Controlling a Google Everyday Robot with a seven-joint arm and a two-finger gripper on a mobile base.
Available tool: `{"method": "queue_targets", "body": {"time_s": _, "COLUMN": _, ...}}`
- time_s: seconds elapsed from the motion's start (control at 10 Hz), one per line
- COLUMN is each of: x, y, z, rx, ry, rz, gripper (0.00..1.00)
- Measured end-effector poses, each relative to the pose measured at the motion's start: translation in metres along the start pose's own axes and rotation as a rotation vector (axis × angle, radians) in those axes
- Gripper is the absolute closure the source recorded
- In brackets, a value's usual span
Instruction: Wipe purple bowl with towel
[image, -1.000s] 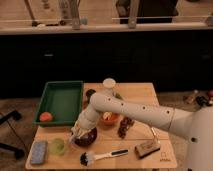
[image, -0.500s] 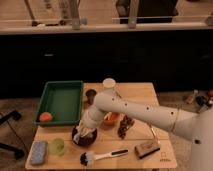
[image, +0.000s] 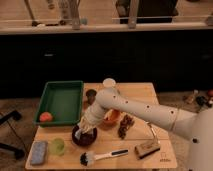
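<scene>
The purple bowl sits on the wooden table near the front left of centre. My gripper is right above it, reaching down from the white arm, and holds a pale towel that hangs bunched into the bowl. The towel touches the bowl's inside and hides much of it.
A green tray with an orange ball stands at the left. An orange bowl, a dark cup, a white cup, a green cup, a blue sponge, a dish brush and a wooden-backed brush lie around.
The gripper with the towel has shifted slightly over the purple bowl, moving a little toward the right and back; the bowl has stayed in place.
</scene>
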Motion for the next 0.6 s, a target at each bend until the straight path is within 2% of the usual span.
{"method": "queue_targets", "body": {"time_s": 0.4, "x": -0.018, "y": 0.001, "z": 0.010, "rx": -0.027, "ry": -0.070, "rz": -0.059, "gripper": 0.99}}
{"method": "queue_targets", "body": {"time_s": 0.6, "x": -0.023, "y": 0.011, "z": 0.012, "rx": -0.057, "ry": -0.083, "rz": -0.074, "gripper": 0.99}}
